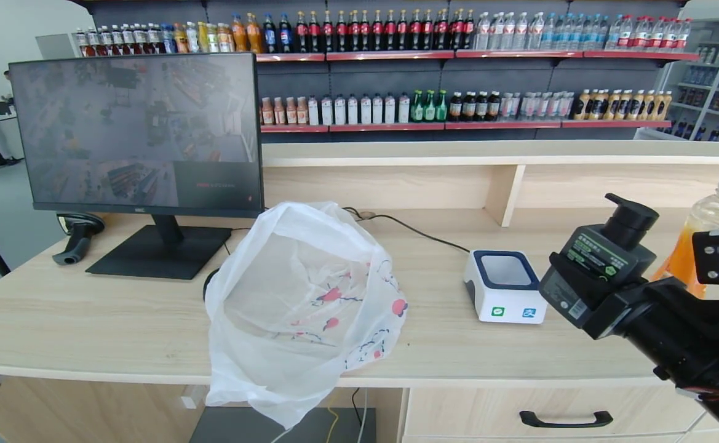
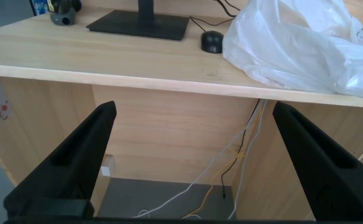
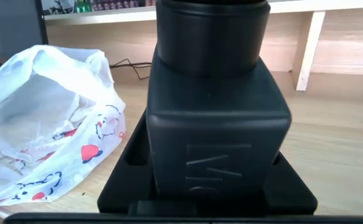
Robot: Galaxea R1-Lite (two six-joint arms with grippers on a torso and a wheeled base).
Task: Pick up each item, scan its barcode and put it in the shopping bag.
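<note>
At far left, handheld scanner: I see a black pistol-shaped handheld scanner (image 1: 76, 237) lying on the light wooden counter (image 1: 88, 320), just beside the monitor's base.
Monitor: a black flat-screen monitor (image 1: 138, 132) stands upright on a flat square foot, showing dim camera feeds.
Left gripper: my left gripper (image 2: 194, 112) is held level in front of the counter, a little above the height of its top. Its two black fingers (image 2: 82, 155) are spread wide with nothing between them.
Mouse: a small black computer mouse (image 2: 211, 41) sits on the counter between the monitor's foot and the bag, near the bag's edge.
Shopping bag: the white translucent plastic shopping bag (image 1: 301, 295) with red and blue printed figures sits near the middle of the counter. Its mouth gapes open toward me and its lower part droops over the front edge.
Barcode scanner: a white box-shaped scanner with a dark blue rim around its window (image 1: 504, 286) rests on the counter to the right of the bag, apart from it, with a black cable running off behind.
Right gripper: my right gripper (image 1: 574, 295) is clamped on a black square bottle with a round pump top (image 1: 605, 252). It holds the bottle tilted in the air just right of the box scanner, label side up.
Orange bottle: a clear plastic bottle of orange drink (image 1: 713, 227) stands at the right edge, partly behind my right arm.
Back wall: shelves of drink bottles (image 1: 457, 55) run across the room behind.
</note>
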